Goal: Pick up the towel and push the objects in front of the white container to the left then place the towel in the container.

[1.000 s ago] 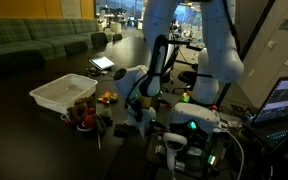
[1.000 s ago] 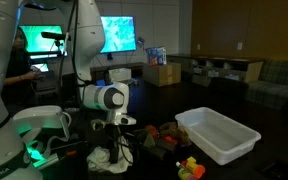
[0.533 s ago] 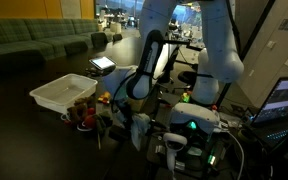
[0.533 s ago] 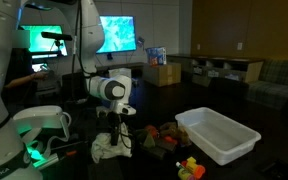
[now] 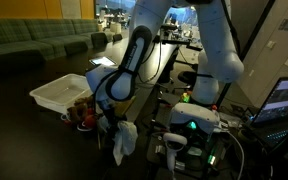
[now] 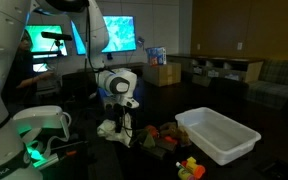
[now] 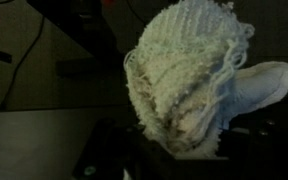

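My gripper [image 5: 112,122] is shut on the white towel [image 5: 124,140], which hangs from it above the dark table; it also shows in an exterior view [image 6: 112,127] and fills the wrist view [image 7: 189,85]. The white container [image 5: 62,93] stands just beyond the gripper and appears in an exterior view [image 6: 217,133] too. Small colourful objects [image 5: 86,112] lie in front of the container, close beside the gripper; they show as a cluster [image 6: 169,140] in an exterior view. The fingertips are hidden by the towel.
A dark table [image 5: 24,130] carries the scene. A laptop [image 5: 282,98] and cabled equipment with green lights [image 5: 192,125] stand near the arm's base. A tablet [image 5: 102,63] lies behind the container. A sofa [image 5: 34,42] lines the far side.
The arm has carried the towel toward the container and the objects. The towel still hangs free.
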{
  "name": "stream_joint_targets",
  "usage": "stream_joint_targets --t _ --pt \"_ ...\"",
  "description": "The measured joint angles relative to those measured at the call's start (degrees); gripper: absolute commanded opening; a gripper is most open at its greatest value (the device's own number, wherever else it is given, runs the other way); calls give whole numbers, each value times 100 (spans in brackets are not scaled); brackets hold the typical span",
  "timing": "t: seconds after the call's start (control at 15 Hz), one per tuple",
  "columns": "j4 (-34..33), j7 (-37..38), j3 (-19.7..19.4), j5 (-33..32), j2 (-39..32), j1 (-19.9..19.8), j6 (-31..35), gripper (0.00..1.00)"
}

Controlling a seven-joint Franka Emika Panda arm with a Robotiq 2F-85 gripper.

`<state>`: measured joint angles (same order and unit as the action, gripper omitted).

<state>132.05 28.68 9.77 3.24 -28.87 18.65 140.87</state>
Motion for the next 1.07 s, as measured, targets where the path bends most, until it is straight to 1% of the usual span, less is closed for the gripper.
stream_joint_targets --t 0.2,0.4,0.53,0.73,0.93,1.07 --pt "-350 -49 115 109 -214 72 47 1" --pt "-671 -61 180 111 -431 241 203 1" --pt "-810 -187 266 144 -488 298 216 1" --pt "-845 -617 387 346 -402 226 252 1" --pt "-804 -756 360 359 -161 151 442 1" --pt "-751 -956 362 359 30 73 419 1"
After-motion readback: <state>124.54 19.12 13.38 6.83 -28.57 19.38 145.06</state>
